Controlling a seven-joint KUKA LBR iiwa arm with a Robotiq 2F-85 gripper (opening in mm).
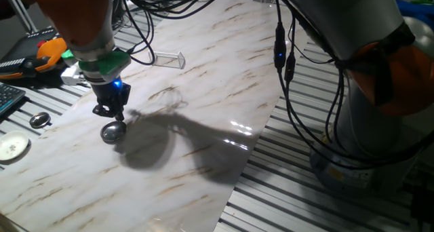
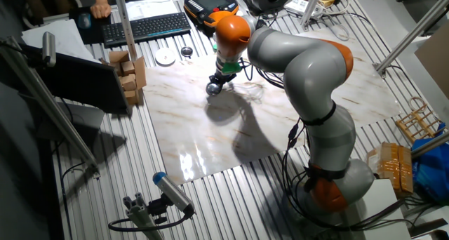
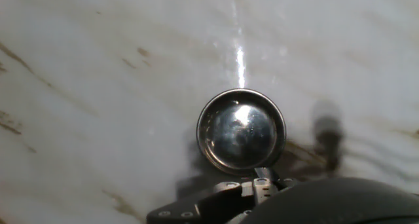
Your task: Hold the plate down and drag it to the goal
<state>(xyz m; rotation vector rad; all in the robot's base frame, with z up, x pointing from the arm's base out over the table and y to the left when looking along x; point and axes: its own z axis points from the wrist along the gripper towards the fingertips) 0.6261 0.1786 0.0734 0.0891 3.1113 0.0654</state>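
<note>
While the gripper (image 1: 115, 114) hangs just above the plate (image 1: 113, 131) on the marble tabletop (image 1: 203, 110) — jaws fully shut — the goal (image 1: 168, 58) sits well apart, farther back.

The plate (image 1: 113, 131) lay on the table (image 1: 203, 96), directly under the fingers (image 1: 114, 111). The goal (image 1: 167, 58) stood behind the plate, well apart from it. A dark-centred disc (image 1: 40, 120) and a flat disc (image 1: 12, 147) lay left of the plate.

Robotics lab: slatted aluminium bench (image 2: 210, 198), cable bundles (image 1: 291, 89), keyboard (image 2: 147, 26), marble-pattern board (image 1: 203, 89).
</note>
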